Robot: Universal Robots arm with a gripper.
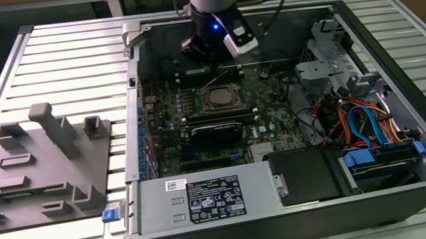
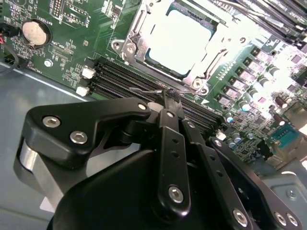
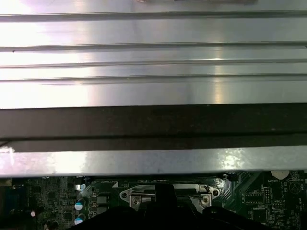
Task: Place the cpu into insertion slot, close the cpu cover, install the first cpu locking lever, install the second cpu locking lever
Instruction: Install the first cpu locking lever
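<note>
The cpu (image 2: pixel 180 39) lies flat in the insertion slot (image 1: pixel 222 97), its silver top showing through the opening of the cpu cover (image 2: pixel 135 33), which is down over it. My gripper (image 2: pixel 170 97) is at the slot's edge beside the memory slots, its fingers shut together. A thin wire locking lever (image 2: pixel 144 89) runs up to the fingertips and seems to touch them; whether it is clamped I cannot tell. In the exterior view my gripper (image 1: pixel 215 61) hangs just behind the slot, with a thin lever (image 1: pixel 212 82) slanting up toward it. The slot's rim (image 3: pixel 168 194) also shows in the first wrist view.
The computer case (image 1: pixel 422 144) lies open on a slatted metal table (image 1: pixel 58 60). Black memory slots (image 2: pixel 120 79) and a coin battery (image 2: pixel 36 31) flank the socket. A power supply (image 1: pixel 200 201), drive bay and cables (image 1: pixel 368 127) fill the near side. A grey fixture (image 1: pixel 41 166) sits outside the case.
</note>
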